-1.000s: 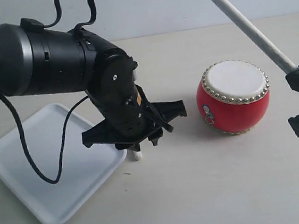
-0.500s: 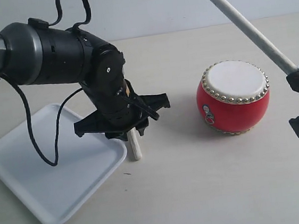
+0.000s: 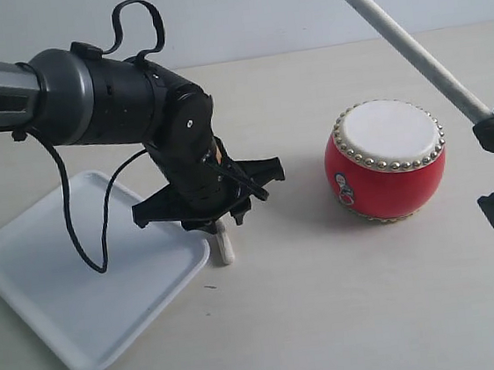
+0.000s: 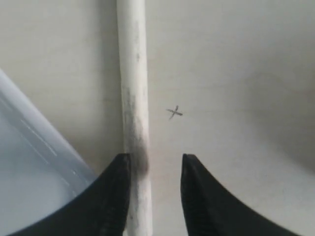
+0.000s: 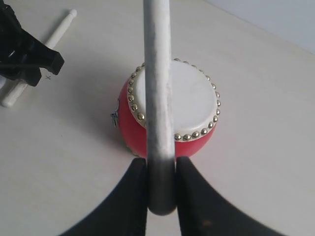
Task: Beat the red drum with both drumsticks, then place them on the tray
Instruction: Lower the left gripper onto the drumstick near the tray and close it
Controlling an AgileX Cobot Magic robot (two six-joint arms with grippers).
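The red drum (image 3: 385,160) stands upright on the table, its off-white skin (image 5: 172,96) facing up. My right gripper (image 3: 490,117) is to the right of the drum, shut on one drumstick (image 3: 404,40) that slants up and back over it; the jaws (image 5: 161,164) clamp its thick end. The other drumstick (image 3: 225,247) lies flat on the table beside the white tray's (image 3: 54,285) right corner. My left gripper (image 3: 215,217) hangs open right over it. In the left wrist view that stick (image 4: 133,73) runs between the jaws (image 4: 155,160), close against one finger.
The tray's rim (image 4: 34,147) lies right next to the lying stick. A small pencilled cross (image 4: 174,112) marks the table beside it. Bare tabletop stretches in front of the drum and between the drum and the left arm (image 3: 87,96).
My left gripper has shifted toward the tray and then back a little above the lying stick, still open. The right gripper and its stick have not moved.
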